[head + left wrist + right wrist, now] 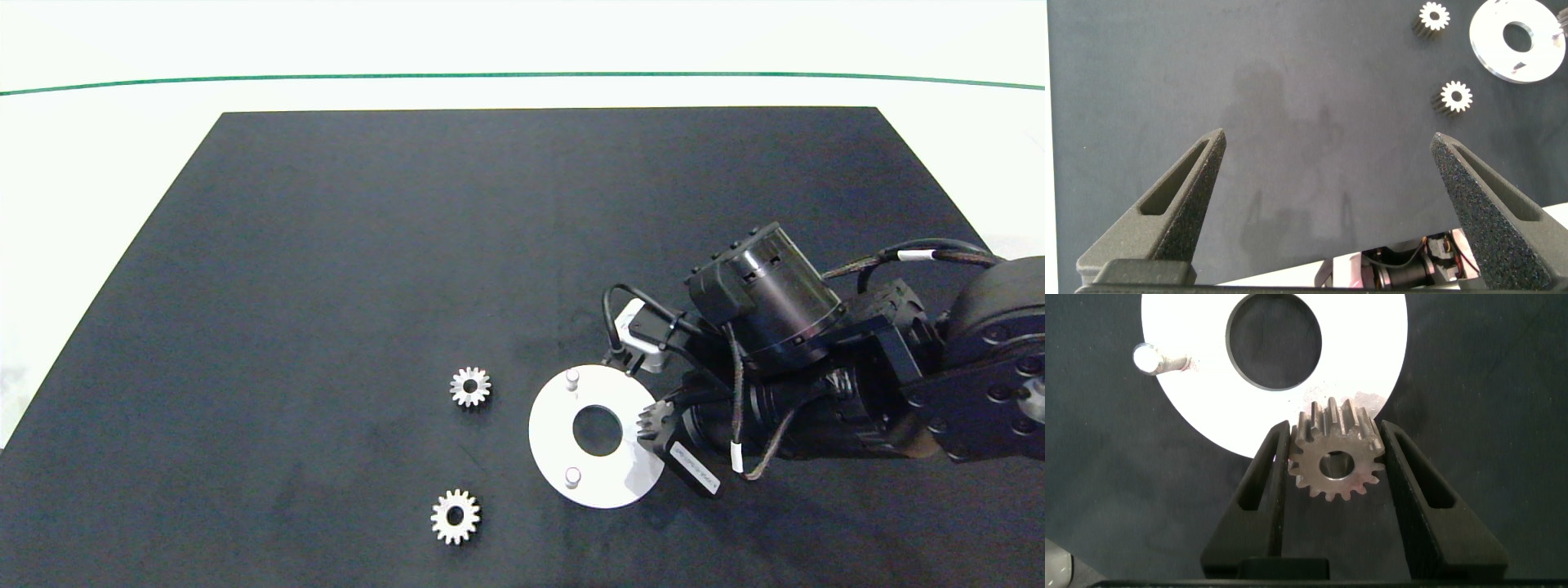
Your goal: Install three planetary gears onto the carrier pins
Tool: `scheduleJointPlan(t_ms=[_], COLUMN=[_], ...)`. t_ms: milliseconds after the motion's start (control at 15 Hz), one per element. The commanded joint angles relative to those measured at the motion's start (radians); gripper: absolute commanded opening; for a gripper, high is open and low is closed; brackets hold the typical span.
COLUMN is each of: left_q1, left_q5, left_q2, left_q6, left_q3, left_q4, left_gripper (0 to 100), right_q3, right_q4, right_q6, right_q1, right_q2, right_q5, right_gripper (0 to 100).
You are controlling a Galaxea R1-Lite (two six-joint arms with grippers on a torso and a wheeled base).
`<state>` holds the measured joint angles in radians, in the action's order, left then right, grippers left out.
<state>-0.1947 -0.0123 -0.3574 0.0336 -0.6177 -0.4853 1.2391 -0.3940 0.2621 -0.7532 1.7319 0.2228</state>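
1. Nearest the head camera, one small silvery metal spur gear [455, 516] lies flat on the dark matte counter [326, 286], left of the disc's near edge.
2. Just beyond it to the right sits the flat white ring-shaped disc [549, 425] with a large centre hole; two short white-grey pins show on it, one near [572, 476] and one far [571, 377].
3. At the disc's right edge, the right pincer [653, 425] is clamped on a third silvery gear [1335, 461], which is tilted, its teeth over the disc's rim; the third pin cannot be seen there.
4. A second loose silvery gear [470, 386] lies flat farther back, left of the disc and apart from it.
5. The left pincer [1327, 155] hangs over bare counter well away from the parts, its fingers spread wide with nothing between them.
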Motion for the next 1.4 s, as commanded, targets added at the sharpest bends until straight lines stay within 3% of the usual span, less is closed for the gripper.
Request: scheduleJointPlan(t_ms=[67,133,200,600,733,933,1067,1133,1200,1267,1333,1400], left_q1=[0.0,0.0,0.0,0.0,0.001,0.001,0.001,0.001,0.003,0.004,0.004,0.003], left_q5=[0.0,0.0,0.0,0.0,0.0,0.002,0.005,0.008,0.008,0.002,0.0,0.0], left_q2=[-0.005,-0.005,-0.003,-0.003,0.005,0.028,0.022,0.017,0.0,-0.037,-0.094,-0.144], left_q6=[0.0,0.0,0.0,0.0,0.0,0.0,0.011,0.048,0.115,0.247,0.325,0.362], left_q3=[-0.001,-0.001,-0.001,-0.001,0.004,0.019,0.065,0.102,0.13,0.168,0.176,0.176], left_q4=[-0.002,-0.004,-0.004,-0.002,-0.004,-0.004,0.01,0.025,0.042,0.086,0.116,0.128], left_gripper=[100,100,100,100,100,100,100,100,100,100,100,100], right_q3=[0.0,0.0,0.002,0.002,-0.038,-0.173,-0.333,-0.38,-0.411,-0.422,-0.414,-0.412], right_q4=[-0.002,0.001,0.001,0.001,0.0,0.004,0.001,-0.008,-0.025,-0.106,-0.186,-0.233], right_q6=[-0.001,-0.017,-0.026,-0.032,-0.035,-0.037,-0.034,-0.029,-0.024,-0.02,-0.018,-0.017], right_q1=[0.0,0.0,-0.002,-0.002,-0.009,-0.026,0.02,0.048,0.066,0.112,0.153,0.179], right_q2=[0.012,0.018,0.023,0.017,-0.083,-0.422,-0.738,-0.854,-0.948,-1.077,-1.163,-1.235], right_q5=[0.0,0.001,0.001,0.001,0.001,0.076,0.191,0.256,0.282,0.283,0.283,0.282], right_gripper=[19,19,100,100,100,100,100,100,100,100,100,100])
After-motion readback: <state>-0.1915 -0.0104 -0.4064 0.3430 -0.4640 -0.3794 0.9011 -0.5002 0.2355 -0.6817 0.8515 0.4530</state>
